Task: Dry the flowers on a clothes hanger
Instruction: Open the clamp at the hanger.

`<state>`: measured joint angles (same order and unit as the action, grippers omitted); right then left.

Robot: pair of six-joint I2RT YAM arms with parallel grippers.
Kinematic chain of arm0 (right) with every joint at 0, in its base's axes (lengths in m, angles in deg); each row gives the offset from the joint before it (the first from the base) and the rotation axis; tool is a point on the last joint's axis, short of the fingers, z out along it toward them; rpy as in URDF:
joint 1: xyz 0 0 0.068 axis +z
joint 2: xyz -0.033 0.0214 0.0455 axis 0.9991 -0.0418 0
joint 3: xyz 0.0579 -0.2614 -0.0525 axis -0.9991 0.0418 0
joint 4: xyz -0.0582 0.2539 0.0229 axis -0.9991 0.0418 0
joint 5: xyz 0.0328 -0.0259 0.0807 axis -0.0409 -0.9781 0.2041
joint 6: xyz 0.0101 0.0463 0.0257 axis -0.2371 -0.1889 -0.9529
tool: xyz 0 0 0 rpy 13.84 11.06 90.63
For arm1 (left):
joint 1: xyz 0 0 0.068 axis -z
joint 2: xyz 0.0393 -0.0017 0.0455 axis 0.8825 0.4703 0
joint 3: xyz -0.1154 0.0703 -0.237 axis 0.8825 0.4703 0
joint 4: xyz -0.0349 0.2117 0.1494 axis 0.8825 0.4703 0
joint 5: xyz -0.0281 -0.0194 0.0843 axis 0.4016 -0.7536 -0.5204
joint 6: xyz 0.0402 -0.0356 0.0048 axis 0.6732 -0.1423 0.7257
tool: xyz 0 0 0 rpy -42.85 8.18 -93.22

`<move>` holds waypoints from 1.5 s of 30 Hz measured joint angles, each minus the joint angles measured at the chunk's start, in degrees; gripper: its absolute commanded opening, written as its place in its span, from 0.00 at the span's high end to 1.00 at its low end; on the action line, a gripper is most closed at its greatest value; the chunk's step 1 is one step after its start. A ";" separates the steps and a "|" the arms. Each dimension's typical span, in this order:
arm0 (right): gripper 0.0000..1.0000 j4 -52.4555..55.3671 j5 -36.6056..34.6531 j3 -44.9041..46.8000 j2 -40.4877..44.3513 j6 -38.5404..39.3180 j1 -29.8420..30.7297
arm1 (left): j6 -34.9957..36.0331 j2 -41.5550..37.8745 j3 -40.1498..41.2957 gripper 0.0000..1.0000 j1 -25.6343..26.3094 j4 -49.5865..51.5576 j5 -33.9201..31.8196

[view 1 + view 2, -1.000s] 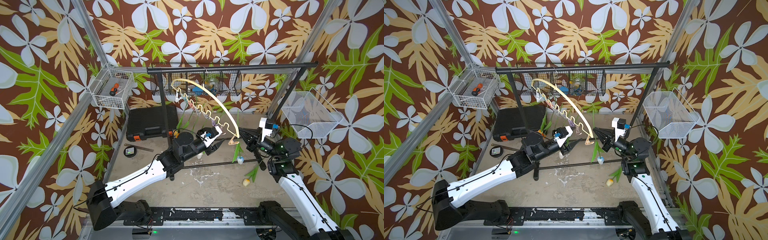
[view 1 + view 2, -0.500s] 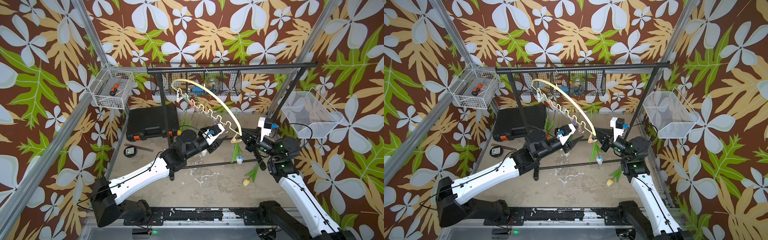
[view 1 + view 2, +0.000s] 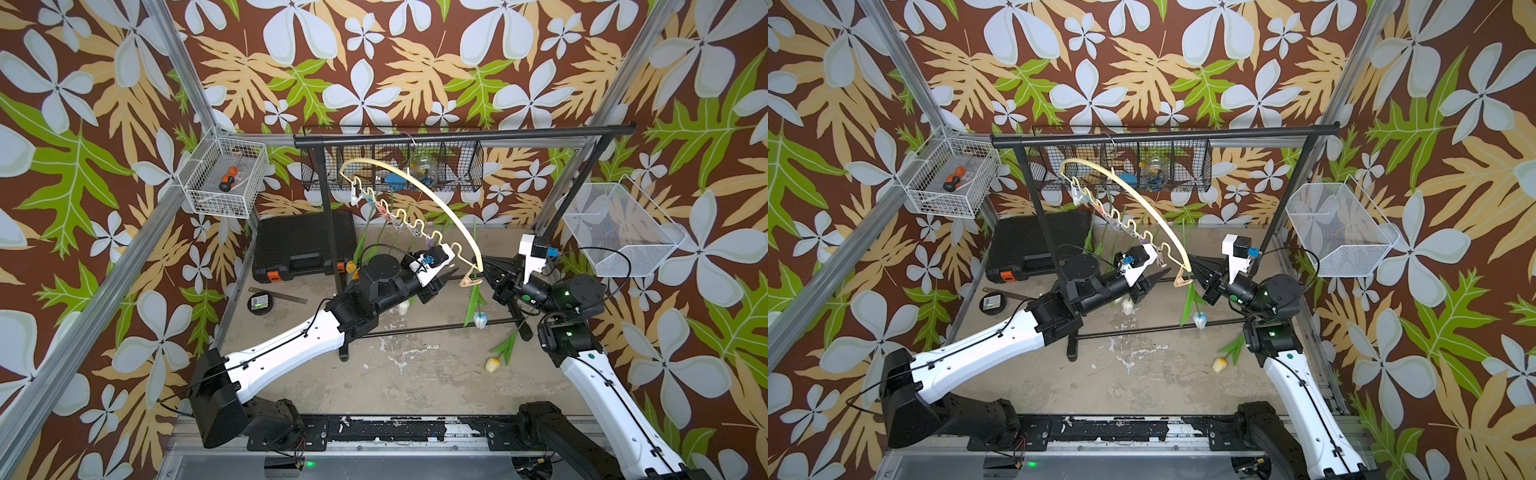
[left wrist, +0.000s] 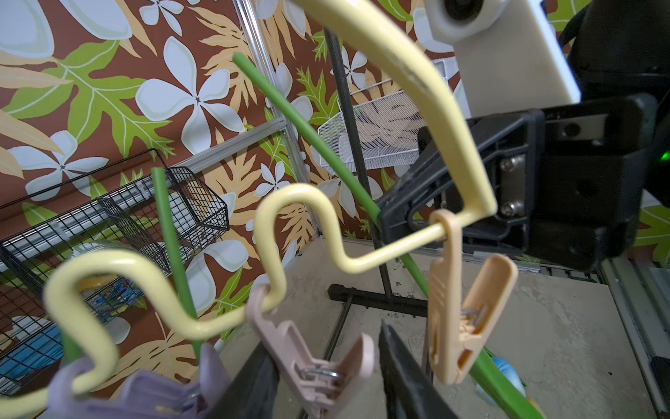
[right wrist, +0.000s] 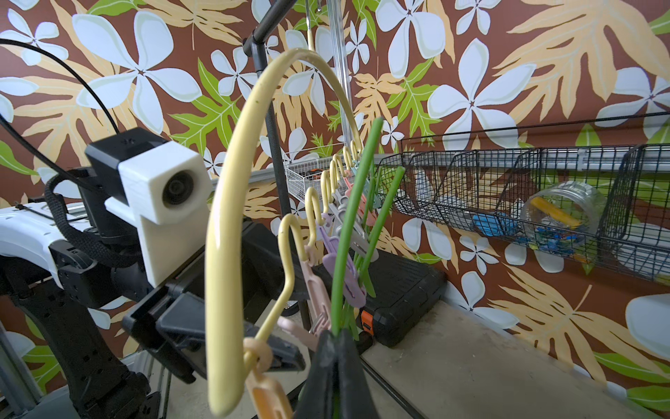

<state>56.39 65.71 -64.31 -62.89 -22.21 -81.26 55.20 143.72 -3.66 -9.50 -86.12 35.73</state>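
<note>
The right fingers (image 5: 326, 373) are clenched on the green stem of a white-blue tulip (image 3: 480, 321), just below the near end of the cream clothes hanger (image 5: 214, 261). In the right wrist view the stem rises out of the pinched tips, close beside the hanger's wavy bar and its row of clothespins.

The left fingers (image 4: 402, 381) stand apart with the pink clothespin (image 4: 311, 359) between them. A slim gap shows between that pin and one finger, so they grasp nothing. The peach clothespin (image 4: 467, 301), last on the bar at the hanger's corner, hangs just outside them, and the held stem crosses behind it.

Only the left wrist view shows that gap, and the right fingers gripping the stem just behind the peach pin's ring. There a second stem runs down into the lilac clothespin (image 4: 145, 395), next along the bar.

Both top views show what the wrist cameras miss. The hanger hangs by its thin hook from the top rail of the black garment rack (image 3: 519, 134). The held tulip's head dangles below the right fingers, over the rack's base bar. An orange-yellow tulip (image 3: 1219, 365) lies loose on the surface (image 3: 1142, 386) near the right arm. More stems hang from pins farther along the bar.
</note>
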 measured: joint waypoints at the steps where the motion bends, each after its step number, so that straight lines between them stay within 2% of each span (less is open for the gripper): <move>1: 1.00 0.04 0.00 0.00 0.07 0.00 0.00 | -0.02 0.00 0.00 0.58 0.00 -0.02 0.00; 17: 1.00 0.07 1.09 0.15 -0.02 -0.02 0.04 | -0.37 -0.70 -0.26 0.69 0.00 -0.04 2.78; 21: 1.00 0.09 -0.48 1.44 0.26 -0.31 0.04 | -1.46 -0.68 -0.44 0.72 0.00 -0.13 3.87; 29: 1.00 -7.41 -5.77 10.10 2.64 -7.82 0.02 | -3.72 -0.61 -0.52 0.79 -0.02 -0.57 6.08; 45: 1.00 -22.73 -9.01 20.50 1.22 -18.97 0.70 | -9.44 0.39 -0.50 0.86 -0.02 -3.91 8.66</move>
<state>33.66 56.70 -43.81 -61.67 -41.18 -80.56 45.76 144.11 -4.16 -9.52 -90.04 44.39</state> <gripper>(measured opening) 0.057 0.238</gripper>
